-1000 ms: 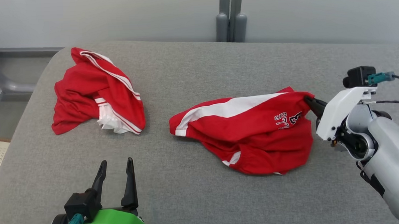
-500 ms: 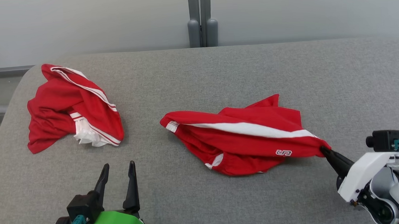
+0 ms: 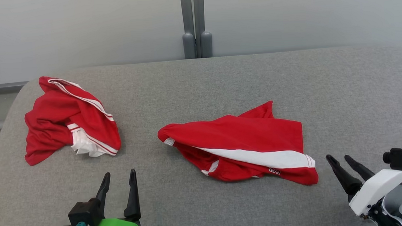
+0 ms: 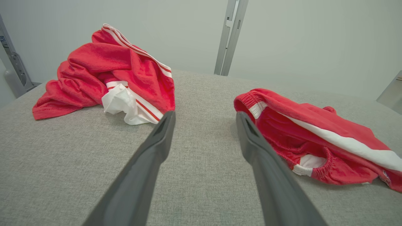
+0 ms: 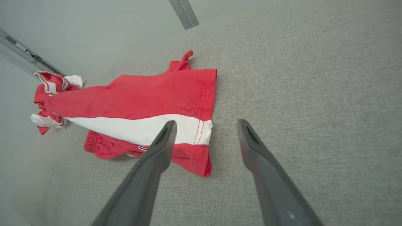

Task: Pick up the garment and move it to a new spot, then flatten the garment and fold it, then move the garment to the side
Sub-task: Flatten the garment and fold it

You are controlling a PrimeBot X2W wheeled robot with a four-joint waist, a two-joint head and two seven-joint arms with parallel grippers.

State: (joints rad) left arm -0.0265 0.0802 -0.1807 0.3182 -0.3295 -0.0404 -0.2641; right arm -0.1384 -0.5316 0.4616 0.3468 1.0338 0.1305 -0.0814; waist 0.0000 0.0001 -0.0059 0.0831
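In the middle of the table (image 3: 206, 209), the garment (image 3: 243, 141) sat crumpled, probably moved already; flattening and folding left; right gripper (image 3: 337, 157) gaped wide, empty.

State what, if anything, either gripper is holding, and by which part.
Nothing is held. The right gripper is open, clear of the red shorts beside it; the left gripper is open above the grey surface.

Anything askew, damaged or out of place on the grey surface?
Nothing damaged. The red shorts lie rumpled mid-surface, doubled over themselves, a corner sticking out behind: not flat yet. A second red garment sits bunched at the left. The left gripper and right gripper stand open, off the cloth.
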